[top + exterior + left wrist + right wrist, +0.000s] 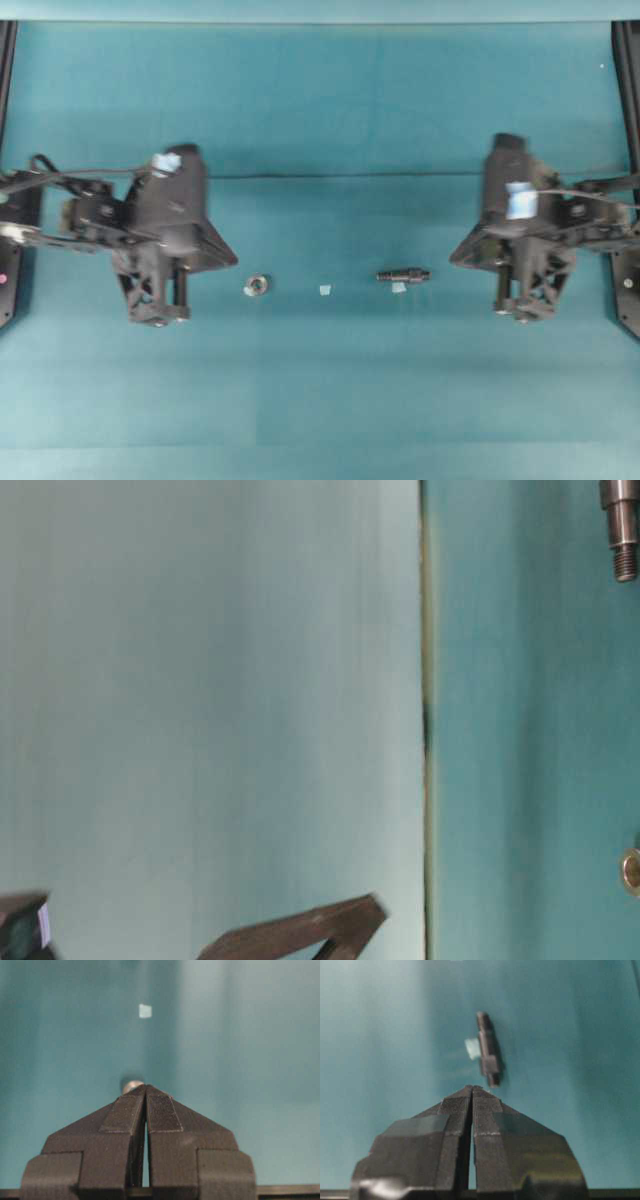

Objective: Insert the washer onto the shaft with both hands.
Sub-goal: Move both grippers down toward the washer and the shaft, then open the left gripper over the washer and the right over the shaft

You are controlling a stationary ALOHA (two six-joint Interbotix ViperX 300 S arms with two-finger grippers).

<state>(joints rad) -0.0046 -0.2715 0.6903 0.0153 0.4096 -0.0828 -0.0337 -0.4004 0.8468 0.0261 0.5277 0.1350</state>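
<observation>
Two grippers: both shut, fingertips pressed together, nothing held.
Left gripper (pixel 145 1088): above the mat at the left of the overhead view, pointing toward the middle; apart from the washer.
Right gripper (pixel 472 1088): above the mat at the right of the overhead view, pointing toward the middle; apart from the shaft.
Washer (pixel 256 285): flat on the mat, near the left gripper, between it and the middle scrap; in the left wrist view only its upper edge visible just past the fingertips.
Shaft (pixel 403 274): lying on its side on the mat, well apart from the washer, near the right gripper; in the right wrist view just beyond the fingertips, slightly to their right.
Scraps: one (pixel 325 290) between washer and shaft; one (pixel 399 288) touching the shaft's side.
Mat (pixel 320 400): teal, covering the table.
</observation>
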